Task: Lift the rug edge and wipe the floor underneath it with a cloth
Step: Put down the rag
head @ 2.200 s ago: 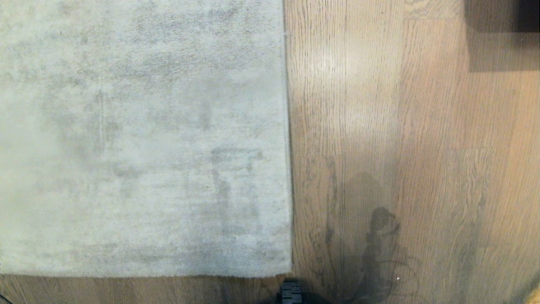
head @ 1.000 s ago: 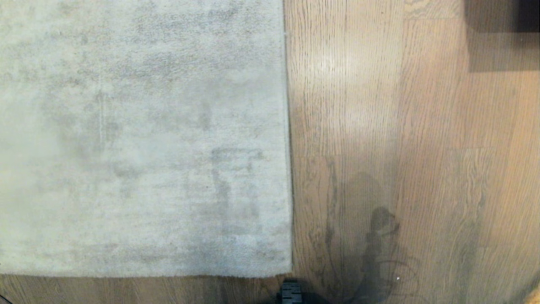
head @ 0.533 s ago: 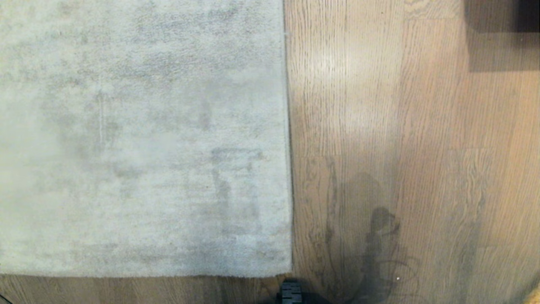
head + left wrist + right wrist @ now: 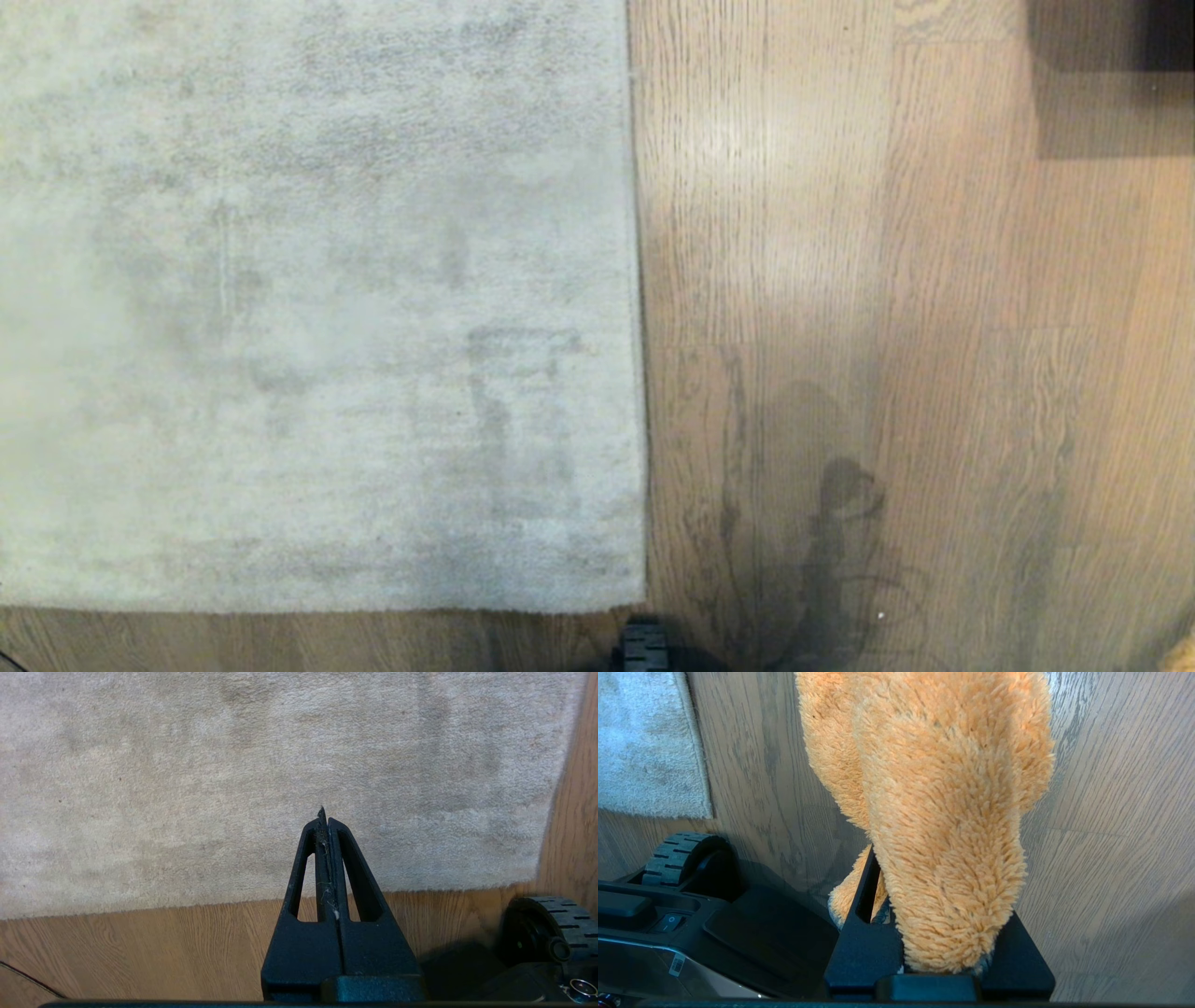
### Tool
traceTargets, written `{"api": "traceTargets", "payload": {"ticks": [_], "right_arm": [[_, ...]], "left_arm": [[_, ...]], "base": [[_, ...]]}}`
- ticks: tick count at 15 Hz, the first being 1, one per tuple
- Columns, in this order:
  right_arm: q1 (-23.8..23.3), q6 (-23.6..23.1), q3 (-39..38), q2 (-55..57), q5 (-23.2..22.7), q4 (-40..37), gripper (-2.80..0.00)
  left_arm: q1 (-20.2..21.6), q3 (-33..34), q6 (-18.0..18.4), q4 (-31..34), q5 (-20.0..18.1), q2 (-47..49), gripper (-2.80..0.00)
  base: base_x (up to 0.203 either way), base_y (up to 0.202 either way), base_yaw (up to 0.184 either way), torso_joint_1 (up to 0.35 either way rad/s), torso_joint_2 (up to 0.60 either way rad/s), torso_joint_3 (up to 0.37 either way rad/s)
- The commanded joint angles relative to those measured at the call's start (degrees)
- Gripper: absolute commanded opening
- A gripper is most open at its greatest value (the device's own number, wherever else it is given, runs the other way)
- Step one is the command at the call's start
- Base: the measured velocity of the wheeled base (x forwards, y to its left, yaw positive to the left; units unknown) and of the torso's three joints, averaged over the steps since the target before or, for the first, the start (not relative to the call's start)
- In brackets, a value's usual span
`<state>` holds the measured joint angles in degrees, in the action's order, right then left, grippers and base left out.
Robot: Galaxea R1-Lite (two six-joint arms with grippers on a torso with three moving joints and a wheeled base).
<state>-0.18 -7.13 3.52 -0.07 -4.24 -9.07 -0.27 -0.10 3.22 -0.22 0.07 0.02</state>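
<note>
The pale grey-beige rug (image 4: 317, 308) fills the left of the head view and lies flat. Its straight rug edge (image 4: 640, 308) runs up the middle, and a near border (image 4: 317, 611) runs along the bottom. Brown wood-grain floor (image 4: 934, 327) lies to the right. My left gripper (image 4: 324, 814) is shut and empty, hanging over the rug just past that near border (image 4: 187, 905). My right gripper (image 4: 936, 835) is shut on the fluffy mustard-tan cloth (image 4: 943, 788), which hides the fingertips and hangs over the floor (image 4: 1111, 812). A corner of the cloth (image 4: 1184, 653) shows at the lower right of the head view.
My base's black treaded wheel (image 4: 644, 646) sits just off the rug's corner and also shows in both wrist views (image 4: 546, 919) (image 4: 675, 856). A dark object and its shadow (image 4: 1111, 75) occupy the far right. A thin dark cable (image 4: 28, 977) crosses the floor near the left arm.
</note>
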Motion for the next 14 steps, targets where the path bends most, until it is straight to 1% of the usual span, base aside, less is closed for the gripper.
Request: {"api": "traceTargets", "payload": {"ticks": [1,14], "right_arm": [[0.0,-0.1,0.0,0.1,-0.1,-0.1,-2.80],[0.0,-0.1,0.0,0.1,0.0,-0.1,-2.80]], "left_arm": [[0.0,0.0,-0.1,0.0,0.0,0.0,-2.80],[0.0,0.0,-0.1,0.0,0.0,0.0,-2.80]], "base": [[0.000,0.000,0.000,0.000,0.00,0.000],[0.000,0.000,0.000,0.000,0.00,0.000]]}}
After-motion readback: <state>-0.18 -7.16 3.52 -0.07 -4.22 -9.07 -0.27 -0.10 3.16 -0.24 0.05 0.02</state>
